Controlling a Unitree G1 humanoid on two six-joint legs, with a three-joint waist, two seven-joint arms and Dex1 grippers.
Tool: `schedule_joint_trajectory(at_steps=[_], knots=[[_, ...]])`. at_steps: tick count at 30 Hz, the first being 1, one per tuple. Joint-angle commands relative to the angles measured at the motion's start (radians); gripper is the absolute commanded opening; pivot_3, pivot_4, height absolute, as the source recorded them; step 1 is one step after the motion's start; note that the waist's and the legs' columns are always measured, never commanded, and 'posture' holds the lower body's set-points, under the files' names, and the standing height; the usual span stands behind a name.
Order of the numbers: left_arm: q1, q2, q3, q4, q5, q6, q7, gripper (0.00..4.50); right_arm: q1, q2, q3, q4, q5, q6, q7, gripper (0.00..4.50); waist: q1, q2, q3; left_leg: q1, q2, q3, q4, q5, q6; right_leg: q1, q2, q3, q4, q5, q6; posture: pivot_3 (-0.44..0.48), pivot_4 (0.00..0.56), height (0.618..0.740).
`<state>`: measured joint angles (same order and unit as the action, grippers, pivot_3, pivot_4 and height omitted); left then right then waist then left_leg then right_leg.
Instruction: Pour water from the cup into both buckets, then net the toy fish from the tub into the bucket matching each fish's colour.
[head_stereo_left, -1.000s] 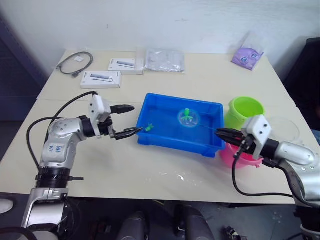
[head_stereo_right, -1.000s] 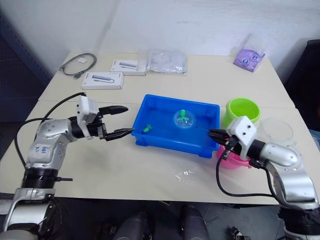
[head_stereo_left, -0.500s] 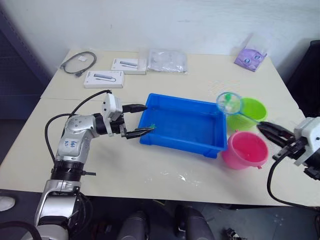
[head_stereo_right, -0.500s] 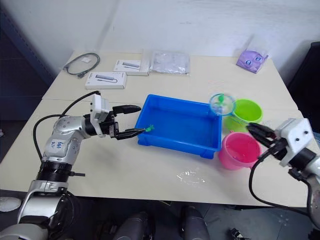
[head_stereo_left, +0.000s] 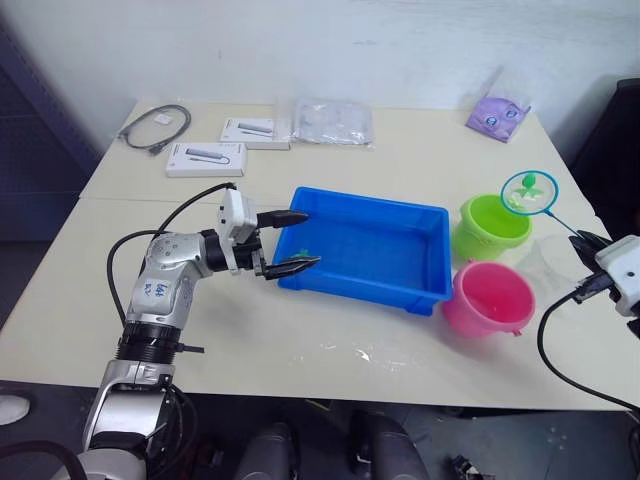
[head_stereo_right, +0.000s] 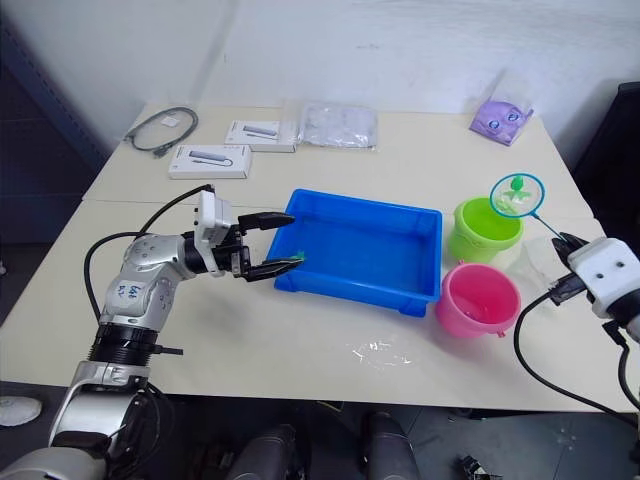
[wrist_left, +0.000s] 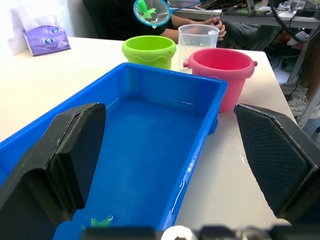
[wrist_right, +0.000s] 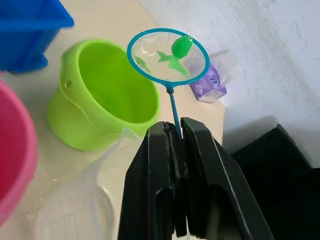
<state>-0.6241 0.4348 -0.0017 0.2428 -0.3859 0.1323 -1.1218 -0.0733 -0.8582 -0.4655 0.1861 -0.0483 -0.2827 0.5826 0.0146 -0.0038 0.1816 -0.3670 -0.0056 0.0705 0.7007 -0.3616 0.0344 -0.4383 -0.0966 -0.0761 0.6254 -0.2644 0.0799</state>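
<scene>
Right wrist view, right gripper (wrist_right: 176, 131) clamping net (wrist_right: 167, 54), moved above green bucket (wrist_right: 105, 95), left gripper (head_stereo_left: 299, 240) wide.

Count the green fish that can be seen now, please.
2. One fish lies in the net held above the green bucket; one lies in the tub near the left gripper. Others may be hidden.

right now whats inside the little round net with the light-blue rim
One bright green toy fish lies in the round light-blue-rimmed net, which the right gripper holds up by its thin handle. The mesh is see-through, so nothing else hides in it.
</scene>
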Motion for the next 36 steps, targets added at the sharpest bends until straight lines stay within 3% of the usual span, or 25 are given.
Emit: schedule_joint_trajectory(at_steps=[1, 11, 20, 23, 26, 30, 36], knots=[[-0.008, -0.008, -0.002, -0.046, -0.01, 0.001, 0.008, 4.41, -0.03, -0.068, 0.023, 0.044, -0.117, -0.101, -0.102, 0.0, -0.002, 0.0, 0.0, 0.0, 0.0, 0.0, 0.0, 0.0, 0.0, 0.0, 0.0, 0.0, 0.0, 0.0, 0.0, 0.0, 0.15, 0.74], [0.004, -0.032, -0.006, -0.074, -0.014, 0.017, 0.037, 4.41, -0.001, -0.26, 0.122, 0.114, -0.466, -0.303, -0.389, 0.0, -0.003, 0.0, 0.0, 0.0, 0.0, 0.0, 0.0, 0.001, -0.001, 0.0, 0.0, 0.0, -0.001, 0.0, 0.0, 0.0, 0.15, 0.74], [0.007, -0.045, -0.011, -0.094, -0.012, 0.024, 0.059, 4.41, 0.039, -0.327, 0.13, 0.159, -0.51, -0.346, -0.484, 0.0, -0.011, 0.0, 0.0, 0.0, 0.001, -0.001, 0.0, 0.001, -0.002, 0.001, 0.0, 0.0, -0.004, 0.0, 0.0, 0.0, 0.15, 0.74], [0.009, -0.045, -0.011, -0.099, -0.013, 0.025, 0.063, 4.41, 0.03, -0.29, 0.112, 0.118, -0.363, -0.352, -0.422, 0.0, -0.015, 0.0, 0.0, 0.001, 0.001, -0.001, 0.0, 0.001, -0.002, 0.002, 0.0, 0.0, -0.004, 0.0, 0.0, 0.0, 0.15, 0.74], [0.013, -0.038, -0.007, -0.104, -0.014, 0.022, 0.063, 4.41, 0.025, -0.238, 0.123, 0.025, -0.101, -0.278, -0.259, 0.0, -0.02, 0.0, 0.0, 0.005, 0.002, -0.001, -0.001, 0.001, -0.003, 0.006, 0.002, 0.0, -0.005, 0.0, 0.0, 0.0, 0.15, 0.74], [0.034, 0.011, 0.031, -0.113, -0.035, 0.016, 0.03, 4.41, 0.043, -0.163, 0.139, -0.281, 0.437, 0.121, 0.011, 0.0, -0.019, 0.0, 0.0, 0.012, 0.002, -0.001, -0.003, 0.001, -0.004, 0.013, 0.002, 0.0, -0.006, 0.0, 0.0, 0.0, 0.15, 0.74], [0.091, 0.184, 0.11, -0.064, -0.023, -0.028, -0.05, 4.41, -0.116, -0.186, 0.266, -0.525, 0.684, 0.643, 0.058, 0.0, -0.017, 0.0, 0.0, 0.013, 0.003, -0.002, -0.002, 0.0, -0.003, 0.012, 0.0, 0.0, -0.004, -0.001, -0.001, 0.0, 0.15, 0.74]])
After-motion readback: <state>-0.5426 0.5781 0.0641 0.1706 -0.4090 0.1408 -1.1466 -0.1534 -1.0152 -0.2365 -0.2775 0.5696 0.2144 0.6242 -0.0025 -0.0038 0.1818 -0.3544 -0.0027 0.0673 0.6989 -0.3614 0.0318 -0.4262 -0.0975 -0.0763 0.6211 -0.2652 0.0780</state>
